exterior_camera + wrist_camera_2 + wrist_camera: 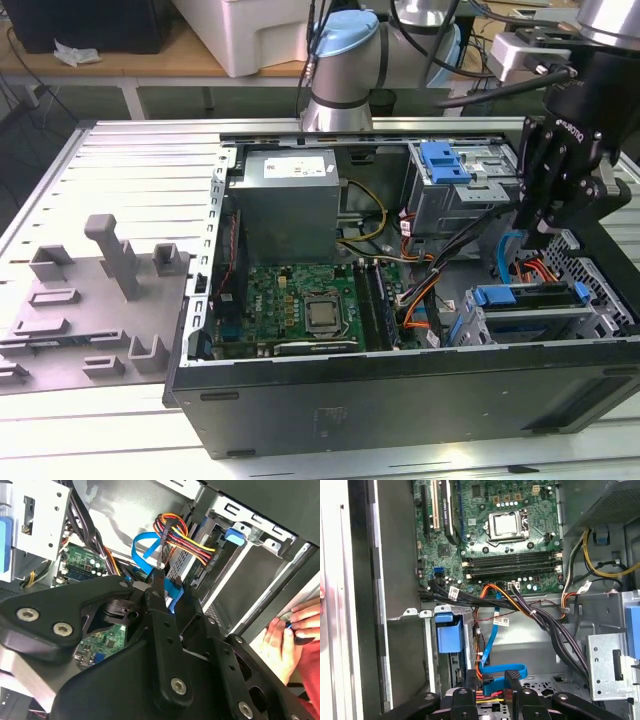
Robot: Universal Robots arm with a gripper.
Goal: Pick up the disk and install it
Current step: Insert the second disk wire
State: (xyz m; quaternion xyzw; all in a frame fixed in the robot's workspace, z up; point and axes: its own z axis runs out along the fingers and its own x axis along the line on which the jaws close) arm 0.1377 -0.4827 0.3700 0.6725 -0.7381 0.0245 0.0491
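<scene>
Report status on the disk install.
Gripper inside case, above drive bay. Disk lies in bay below it, not gripped. Blue cable right beside gripper; a hand at case edge.

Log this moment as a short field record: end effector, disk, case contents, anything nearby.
end effector: over the open case, at the exterior view's right, above the drive bay
disk: silver with blue bracket, lying in the bay below the end effector; contact cannot be told
case: open, with motherboard and power supply exposed
blue cable: runs beside the bay
person's hand: at the case's outer edge
</scene>
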